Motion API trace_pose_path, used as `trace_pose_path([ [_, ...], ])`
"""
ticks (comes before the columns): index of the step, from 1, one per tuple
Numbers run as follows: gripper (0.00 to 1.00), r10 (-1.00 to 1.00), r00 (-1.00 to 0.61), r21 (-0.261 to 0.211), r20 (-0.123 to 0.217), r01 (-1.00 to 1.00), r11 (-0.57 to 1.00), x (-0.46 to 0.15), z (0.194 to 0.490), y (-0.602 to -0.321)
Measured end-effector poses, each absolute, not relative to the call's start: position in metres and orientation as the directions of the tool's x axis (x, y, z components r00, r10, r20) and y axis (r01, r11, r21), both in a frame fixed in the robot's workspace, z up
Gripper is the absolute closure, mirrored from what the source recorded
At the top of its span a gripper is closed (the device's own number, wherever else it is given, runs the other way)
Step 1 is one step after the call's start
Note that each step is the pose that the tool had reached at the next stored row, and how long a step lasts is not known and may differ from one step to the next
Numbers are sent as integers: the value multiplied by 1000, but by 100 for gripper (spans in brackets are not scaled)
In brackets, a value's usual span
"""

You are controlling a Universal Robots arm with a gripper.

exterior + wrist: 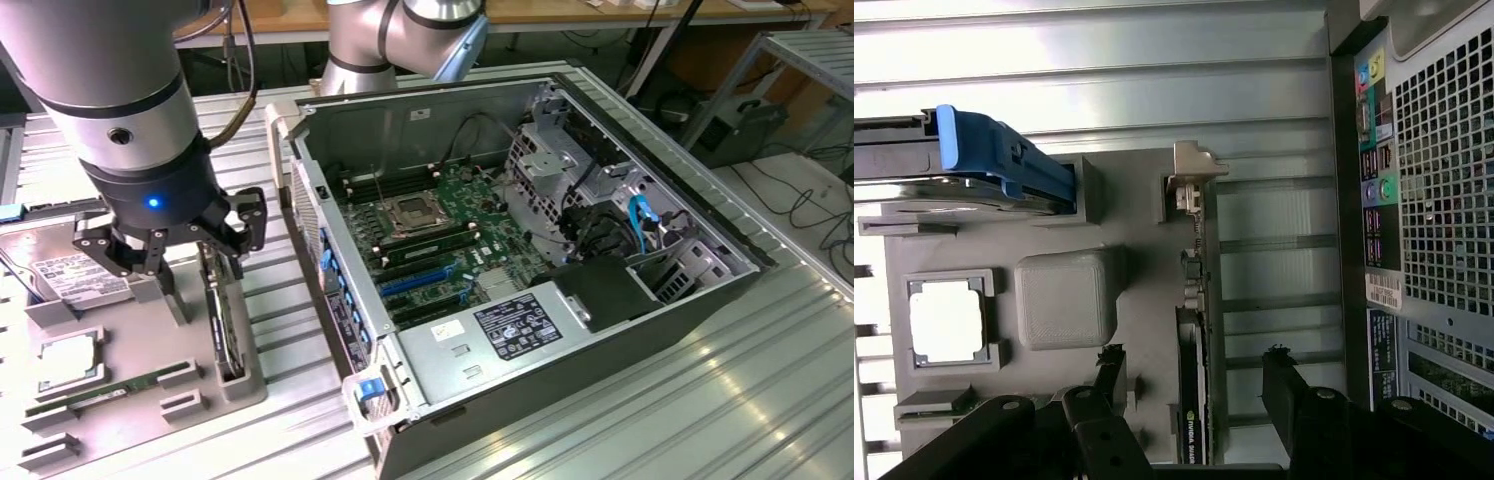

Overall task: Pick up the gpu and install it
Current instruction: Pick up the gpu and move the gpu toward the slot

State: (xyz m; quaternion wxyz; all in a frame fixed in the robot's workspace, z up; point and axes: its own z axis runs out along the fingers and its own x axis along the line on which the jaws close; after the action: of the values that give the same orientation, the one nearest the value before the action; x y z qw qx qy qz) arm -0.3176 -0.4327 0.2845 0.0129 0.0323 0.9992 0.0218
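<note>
Computer case [400, 120] lies open on the bench [747, 400] across the exterior view's centre, with its board facing up for access. At lower left in that view, a grey tray [140, 350] holds the gpu [220, 315] on edge in a slot, so the spread jaws can straddle it. They hang either side, seemingly not touching.

It was a robotics lab: a robot arm [120, 110] hung over a metal desk [694, 400] bearing an open computer tower [400, 130] and a parts tray [147, 340]; cables [801, 205] lay on the floor.
</note>
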Motion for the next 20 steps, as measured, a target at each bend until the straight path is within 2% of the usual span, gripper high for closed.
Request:
trace_pose_path([
  [10, 34, 65, -998, 44, -24, 64, 997, -318, 277, -435],
  [20, 34, 55, -998, 44, -24, 54, 998, -318, 237, -444],
])
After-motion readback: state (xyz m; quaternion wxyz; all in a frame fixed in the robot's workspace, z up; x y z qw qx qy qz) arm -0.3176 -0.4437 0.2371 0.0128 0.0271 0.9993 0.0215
